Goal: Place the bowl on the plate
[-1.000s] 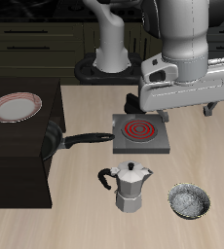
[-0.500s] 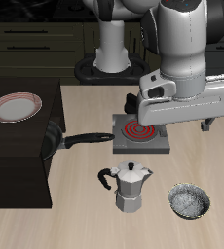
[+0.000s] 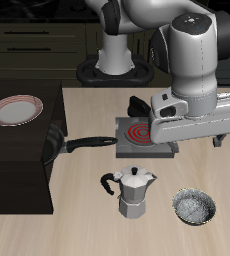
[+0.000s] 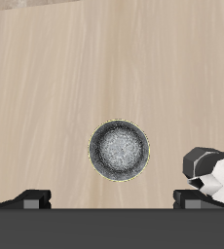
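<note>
Lowered end effector [image 3: 219,140] above bowl [image 3: 194,207], moka pot [image 3: 134,190] beside, plate [image 3: 14,111] far

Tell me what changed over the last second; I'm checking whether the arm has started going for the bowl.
The arm came down and forward, toward the table's front edge; the gripper now hangs above the bowl without touching it. Nothing was gripped or released. The bowl, plate, moka pot, frying pan and burner stayed put.
</note>
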